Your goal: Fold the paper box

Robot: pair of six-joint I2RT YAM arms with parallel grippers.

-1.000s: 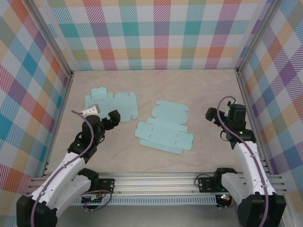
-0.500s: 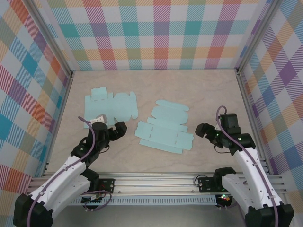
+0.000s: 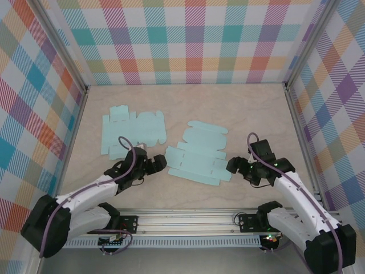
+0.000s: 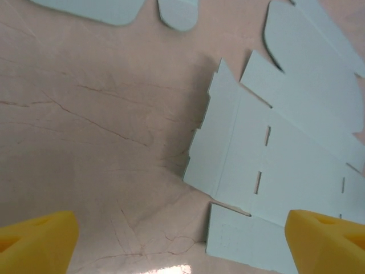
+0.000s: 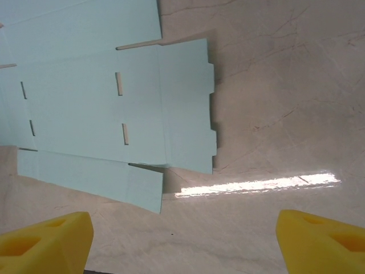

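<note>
Pale blue card, unfolded, lies flat mid-table: that's our paper box (image 3: 198, 162), with the left gripper (image 3: 158, 164) just off its left edge and the right gripper (image 3: 232, 166) at its right edge. Both sets of jaws stand wide apart, holding nothing. We worry thin card on a slick table (image 3: 188, 103) may skid or buckle if one side pushes first, and a second blank (image 3: 134, 131) sits nearby.

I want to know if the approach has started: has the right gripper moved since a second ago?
Yes. The right gripper has come left and toward the near edge, up to the right end of the middle box blank, which lies unmoved.
</note>
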